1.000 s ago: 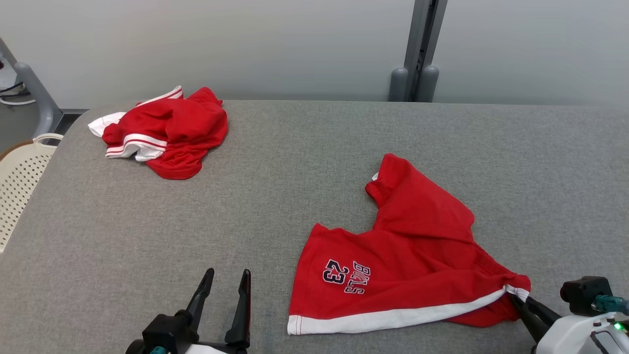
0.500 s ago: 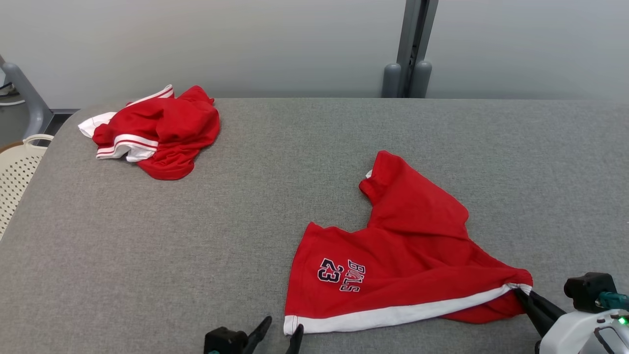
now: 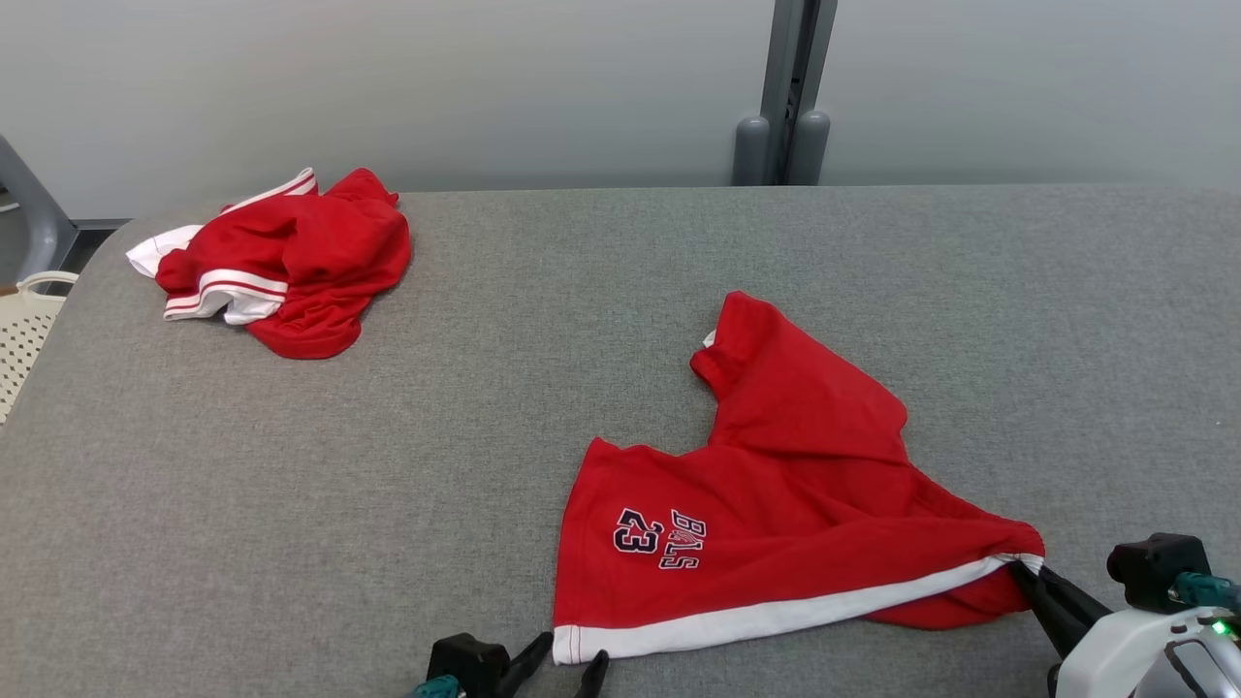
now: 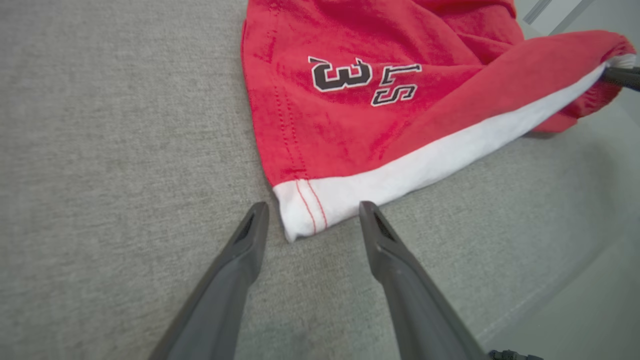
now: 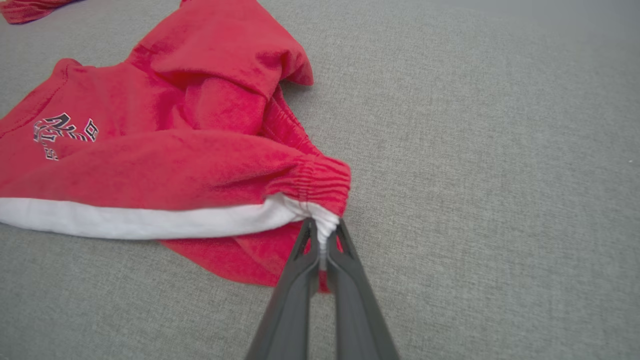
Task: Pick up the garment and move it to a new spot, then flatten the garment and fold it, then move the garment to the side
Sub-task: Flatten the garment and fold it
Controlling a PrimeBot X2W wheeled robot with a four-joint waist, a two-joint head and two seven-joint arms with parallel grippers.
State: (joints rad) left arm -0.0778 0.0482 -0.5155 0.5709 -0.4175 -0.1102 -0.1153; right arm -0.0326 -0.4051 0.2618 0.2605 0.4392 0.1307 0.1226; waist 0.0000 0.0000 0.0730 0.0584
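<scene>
The garment [image 3: 776, 504], red shorts with a printed number and a white band [image 3: 776, 616] along one edge, is seen lying on the grey table [image 3: 485, 436], right of centre and near the front edge. It is partly spread but bunched and rumpled toward its right end. That end of the band is pinched tight in the right gripper [image 3: 1020, 572], whose fingers, slightly parted around the cloth a second ago, are now clamped fully on it. The left gripper [image 4: 314, 207], which a second ago stood well to the left of the cloth, has been brought across to the band's free left corner. Its fingers are spread with that corner lying between them, and no grasp has yet been made. The slight leftward slide of the whole head view is judged to be camera movement, as the garment itself appears unshifted on the table. With one end secured and the other about to be taken, the band could then be drawn taut for flattening. A crumpled red heap [image 3: 291, 262] at the table's far left and a pale basket [image 3: 24, 330] beyond that edge are left untouched.
</scene>
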